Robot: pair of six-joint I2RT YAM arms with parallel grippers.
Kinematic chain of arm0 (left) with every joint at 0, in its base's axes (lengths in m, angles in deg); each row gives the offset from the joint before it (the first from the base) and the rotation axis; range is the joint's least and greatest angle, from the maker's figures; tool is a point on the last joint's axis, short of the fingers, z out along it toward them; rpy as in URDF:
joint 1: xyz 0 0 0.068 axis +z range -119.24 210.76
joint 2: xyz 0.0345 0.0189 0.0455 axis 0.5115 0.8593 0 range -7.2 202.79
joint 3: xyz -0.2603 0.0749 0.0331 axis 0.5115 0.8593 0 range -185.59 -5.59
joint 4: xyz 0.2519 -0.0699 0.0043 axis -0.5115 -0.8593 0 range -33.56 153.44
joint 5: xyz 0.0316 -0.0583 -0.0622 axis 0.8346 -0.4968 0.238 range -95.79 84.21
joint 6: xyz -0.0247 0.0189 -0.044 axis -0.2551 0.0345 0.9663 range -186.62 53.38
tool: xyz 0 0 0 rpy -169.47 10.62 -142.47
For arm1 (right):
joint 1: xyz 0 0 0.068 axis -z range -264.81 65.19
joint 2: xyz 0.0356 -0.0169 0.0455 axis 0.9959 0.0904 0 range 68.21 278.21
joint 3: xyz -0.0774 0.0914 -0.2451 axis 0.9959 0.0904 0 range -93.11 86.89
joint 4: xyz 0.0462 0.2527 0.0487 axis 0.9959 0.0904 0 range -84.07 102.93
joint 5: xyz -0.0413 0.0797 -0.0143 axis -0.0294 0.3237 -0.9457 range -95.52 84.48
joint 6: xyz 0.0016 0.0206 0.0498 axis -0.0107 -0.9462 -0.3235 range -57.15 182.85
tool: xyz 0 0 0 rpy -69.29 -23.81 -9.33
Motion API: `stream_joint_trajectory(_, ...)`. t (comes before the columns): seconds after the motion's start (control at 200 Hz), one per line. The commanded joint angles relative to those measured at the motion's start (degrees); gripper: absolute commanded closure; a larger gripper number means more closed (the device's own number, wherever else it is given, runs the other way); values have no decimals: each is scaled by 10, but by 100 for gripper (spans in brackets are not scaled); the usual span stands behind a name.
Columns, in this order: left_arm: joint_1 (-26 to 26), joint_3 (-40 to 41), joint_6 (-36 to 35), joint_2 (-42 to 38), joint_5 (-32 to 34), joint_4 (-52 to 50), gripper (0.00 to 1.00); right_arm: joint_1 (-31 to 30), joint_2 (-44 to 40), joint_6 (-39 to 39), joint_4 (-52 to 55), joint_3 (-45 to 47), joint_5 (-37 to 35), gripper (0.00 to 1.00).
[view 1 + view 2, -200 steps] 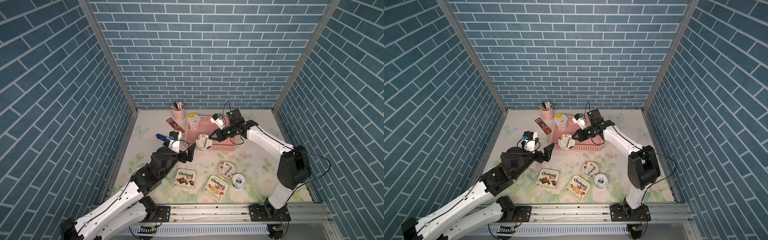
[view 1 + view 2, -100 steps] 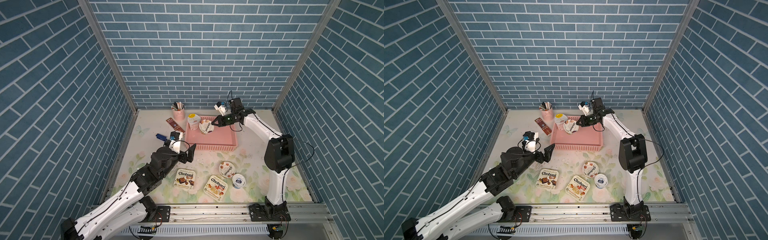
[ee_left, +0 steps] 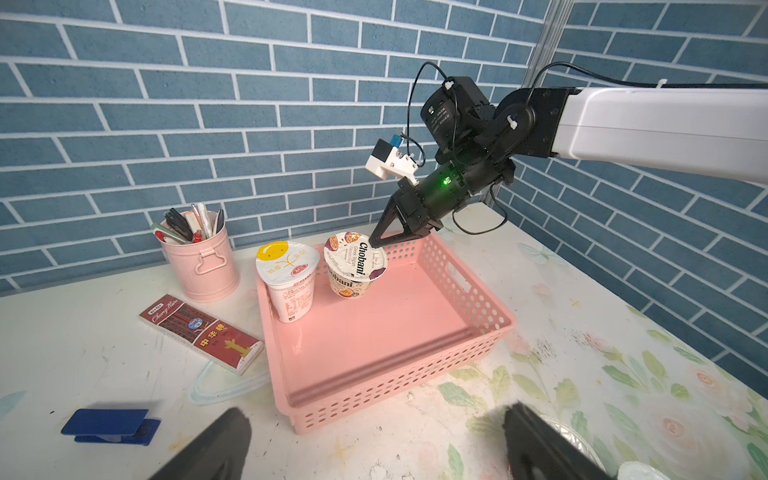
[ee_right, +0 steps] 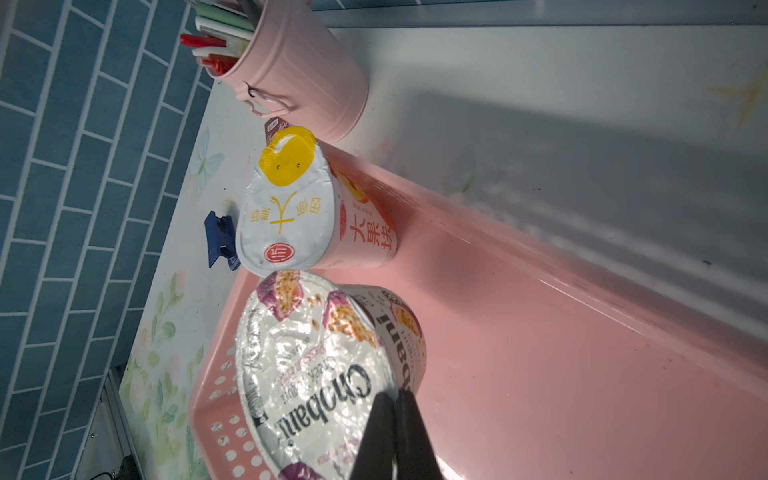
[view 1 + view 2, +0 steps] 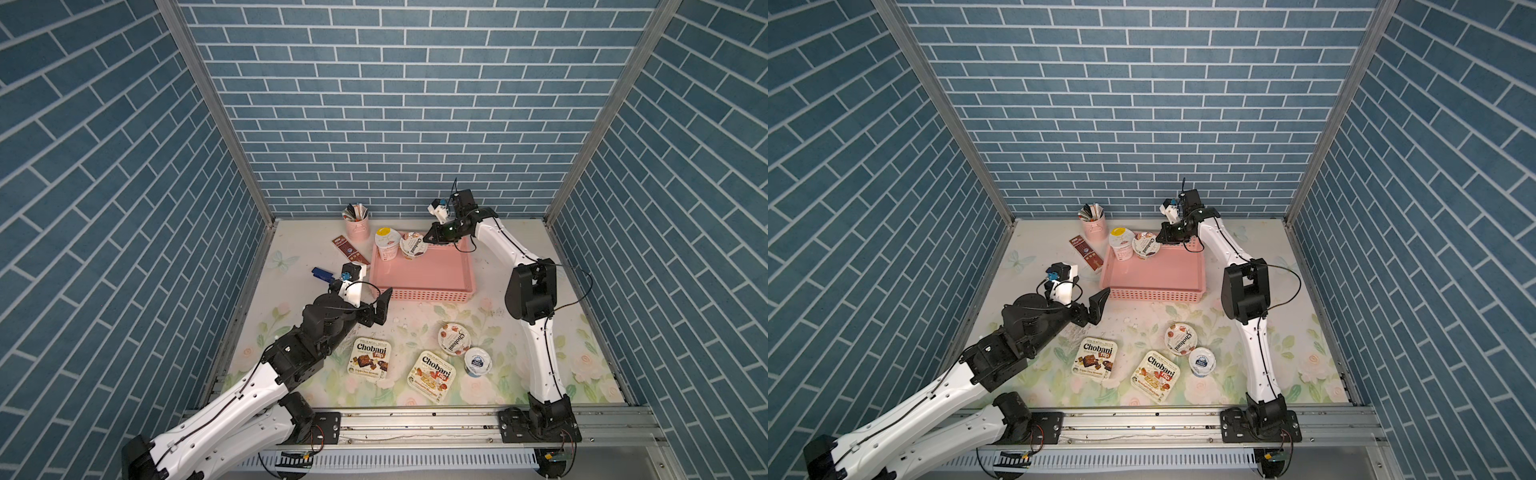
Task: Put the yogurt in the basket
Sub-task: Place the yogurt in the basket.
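Broadly, the floral table (image 5: 582, 316) fills the lower middle of both top views. The left arm (image 5: 249, 386) rises from the lower left corner and the right arm (image 5: 540, 357) stands along the right of centre. The left gripper (image 3: 376, 419) hangs with its jaws spread wide and holding nothing, just beside the near left corner of the basket (image 5: 432, 295). That pink basket sits at the centre of the frame. Below it on the bare table lie two squarish Chobani Flip cups (image 5: 370, 360) (image 5: 431, 376), side by side but apart. To their right is a round Chobani cup (image 5: 454, 338), touching or nearly touching the small blue-white cup (image 5: 477, 361). Inside the basket, in its upper left corner, stand the tall yellow-topped cup (image 5: 387, 243) and a second round Chobani cup (image 5: 412, 246), close together. The second round cup is tilted, and the right gripper (image 3: 374, 244) has its jaws pinched together on the rim of its foil lid. Whether its base rests on the basket floor cannot be told. Left of the basket, in the upper part of the frame, are the pink pen holder (image 5: 357, 227), the brown-red pack of pencils lying flat, and a blue clip (image 5: 322, 274).
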State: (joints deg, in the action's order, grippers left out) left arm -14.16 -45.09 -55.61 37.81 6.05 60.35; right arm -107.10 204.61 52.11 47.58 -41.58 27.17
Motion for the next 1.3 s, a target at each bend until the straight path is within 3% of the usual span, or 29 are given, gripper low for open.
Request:
stream_joint_trajectory(0.0, -3, -6, -9, 1, 7, 4, 0, 5, 21, -20, 22, -22, -9, 100)
stream_joint_trajectory(1.295, -3, -12, -20, 33, 13, 7, 0, 23, 84, -34, 27, -45, -48, 100)
